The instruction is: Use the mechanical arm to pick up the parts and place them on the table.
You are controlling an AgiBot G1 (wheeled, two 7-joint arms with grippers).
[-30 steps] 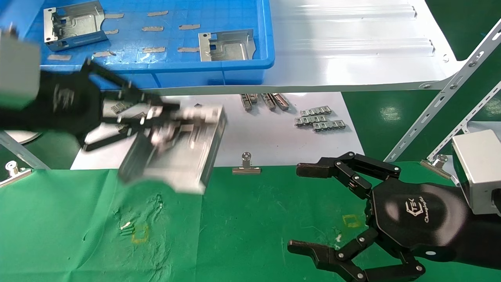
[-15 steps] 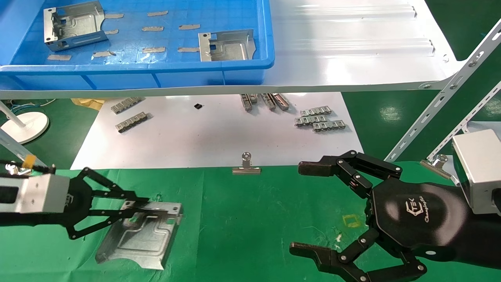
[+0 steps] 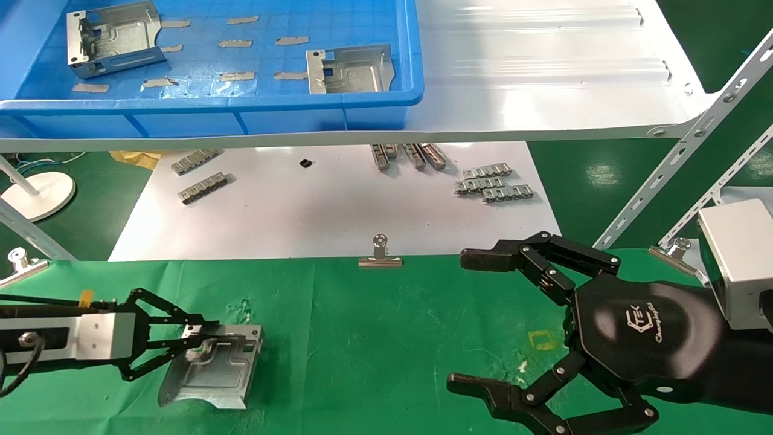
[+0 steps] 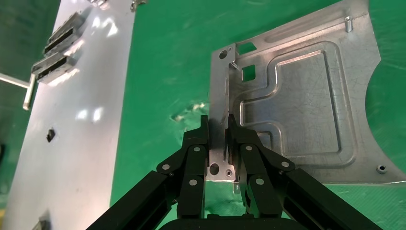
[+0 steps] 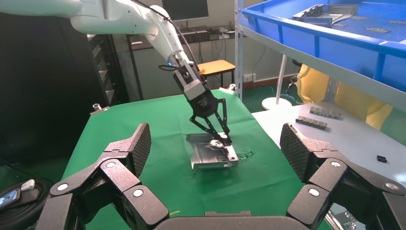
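My left gripper (image 3: 196, 338) is shut on the bent-up side wall of a silver bracket (image 3: 211, 365), which lies low on the green table (image 3: 374, 338) at the front left. In the left wrist view the fingers (image 4: 196, 158) pinch that wall, and the bracket's (image 4: 297, 105) embossed face spreads beyond them. It also shows in the right wrist view (image 5: 210, 155). Two more brackets lie in the blue bin, one at the far left (image 3: 112, 39) and one near the bin's front right (image 3: 350, 70). My right gripper (image 3: 477, 320) is open and empty above the table's front right.
The blue bin (image 3: 416, 54) sits on a glossy white shelf (image 3: 543, 72). A white sheet (image 3: 314, 211) behind the cloth holds small grey ridged strips (image 3: 492, 184). A binder clip (image 3: 379, 254) grips the cloth's edge. Slanted shelf struts (image 3: 682, 145) stand at the right.
My left gripper has carried the bracket from in front of the bin down to the green cloth at the front left and lowered it further. The right arm has not moved.
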